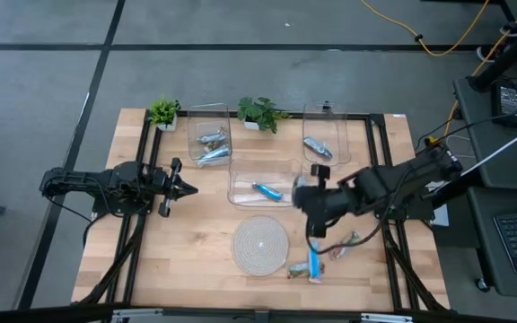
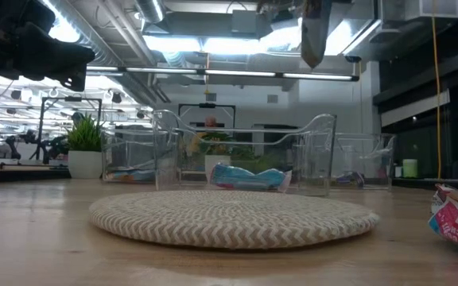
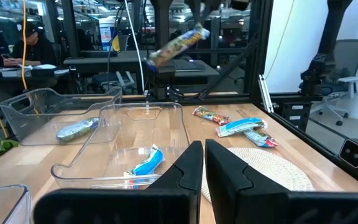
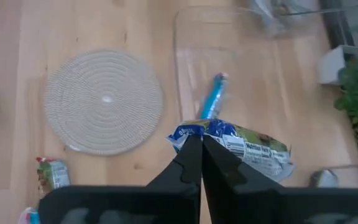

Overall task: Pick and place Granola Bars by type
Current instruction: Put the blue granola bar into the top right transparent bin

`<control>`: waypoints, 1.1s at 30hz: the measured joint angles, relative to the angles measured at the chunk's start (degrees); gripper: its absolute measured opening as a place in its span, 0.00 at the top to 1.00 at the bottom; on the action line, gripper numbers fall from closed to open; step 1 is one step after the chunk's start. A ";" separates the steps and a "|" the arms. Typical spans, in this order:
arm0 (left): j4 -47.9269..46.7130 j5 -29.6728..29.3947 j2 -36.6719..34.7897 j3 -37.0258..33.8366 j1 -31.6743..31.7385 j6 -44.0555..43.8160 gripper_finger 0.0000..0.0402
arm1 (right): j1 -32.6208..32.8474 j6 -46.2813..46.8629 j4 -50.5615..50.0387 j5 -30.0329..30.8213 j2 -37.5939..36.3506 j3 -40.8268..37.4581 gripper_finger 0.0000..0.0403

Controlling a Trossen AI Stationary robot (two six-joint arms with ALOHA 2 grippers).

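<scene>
My right gripper (image 4: 196, 138) is shut on a granola bar (image 4: 247, 148) with a blue, green and silver wrapper, high above the middle clear bin (image 1: 263, 184). That bin has one bright blue bar (image 4: 213, 102) lying on its floor. The far left bin (image 1: 209, 136) holds silvery-blue bars (image 1: 211, 148), and the far right bin (image 1: 326, 135) holds one bar (image 1: 317, 148). Loose bars lie on the table to the mat's right: a blue one (image 1: 315, 265) and two red/green ones (image 1: 344, 242). My left gripper (image 1: 185, 188) waits shut to the left of the bins. My right gripper pinches the bar by its blue crimped end (image 4: 182, 132) between the two fingers, coming from above and pointing down. The bar is lifted clear over the middle bin. It sticks out sideways from the fingers, tilted, as the left wrist view shows (image 3: 176, 45).
A round woven mat (image 1: 260, 244) lies near the table's near edge, in front of the middle bin. Two small potted plants (image 1: 162, 112) (image 1: 260, 114) stand along the far edge beside the bins. Bare wood lies between my left gripper and the mat.
</scene>
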 joint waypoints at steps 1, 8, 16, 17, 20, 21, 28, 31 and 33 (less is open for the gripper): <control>0.00 0.02 0.00 0.01 -0.02 0.00 0.97 | -0.69 -0.27 -0.69 -0.01 -0.63 0.00 0.98; 0.00 0.00 0.00 -0.01 -0.02 0.00 0.96 | -8.90 -2.02 -5.02 0.17 -5.29 0.00 0.98; 0.00 0.00 0.00 0.00 0.00 0.00 0.97 | -17.56 -10.64 -6.08 -1.06 -7.75 0.04 0.98; 0.00 0.01 0.01 0.00 0.00 0.00 0.97 | -18.62 -11.93 -6.44 -1.15 -7.66 0.04 0.98; 0.00 0.00 0.00 -0.01 -0.02 0.00 0.96 | -22.17 -14.99 -6.82 -2.37 -7.68 0.04 0.98; 0.00 0.00 0.00 -0.01 0.00 -0.02 0.96 | -23.48 -15.38 -6.80 -3.36 -7.69 0.04 0.98; 0.00 0.00 0.00 0.01 0.00 -0.01 0.97 | -30.70 -16.55 -7.47 -5.63 -7.65 0.04 0.98; 0.00 0.00 0.00 0.00 0.00 0.00 0.97 | -34.08 -17.88 -7.46 -5.83 -7.65 0.04 0.98; 0.00 0.00 0.00 -0.01 0.00 -0.01 0.97 | -36.69 -18.12 -7.46 -5.79 -7.65 0.04 0.98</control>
